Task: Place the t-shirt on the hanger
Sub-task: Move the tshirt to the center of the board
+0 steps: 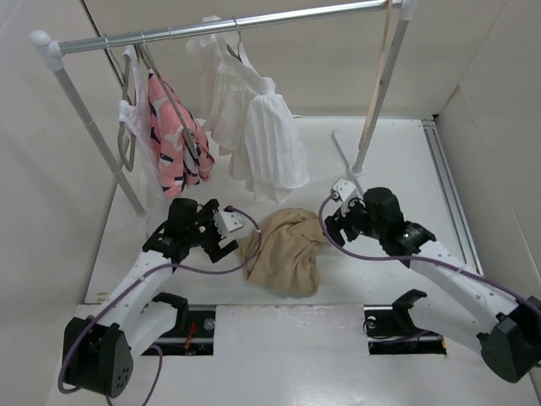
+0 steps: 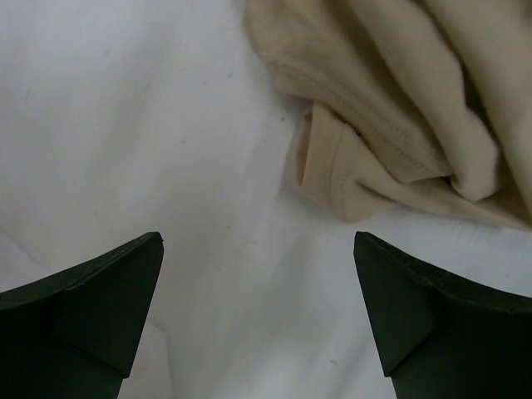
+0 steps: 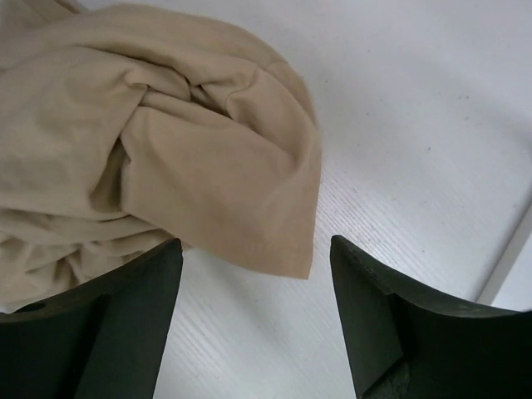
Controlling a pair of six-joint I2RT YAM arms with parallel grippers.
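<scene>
The tan t-shirt (image 1: 283, 249) lies crumpled on the white table between my two arms. My left gripper (image 1: 237, 230) is just left of it, open and holding nothing. In the left wrist view the left gripper (image 2: 258, 237) is over bare table, and a hemmed fold of the t-shirt (image 2: 399, 91) lies ahead to the right. My right gripper (image 1: 328, 224) is close to the shirt's right side, open. In the right wrist view a corner of the t-shirt (image 3: 166, 141) reaches down between the tips of the right gripper (image 3: 254, 241), apart from both. The slim pale hanger (image 1: 380, 72) hangs edge-on from the rail's right end.
A metal rail (image 1: 228, 25) on white posts crosses the back of the table. From it hang a pink patterned garment (image 1: 173, 135) and a white ribbed top (image 1: 254, 127) on grey hangers. The rack's right post (image 1: 365, 144) stands just behind my right gripper.
</scene>
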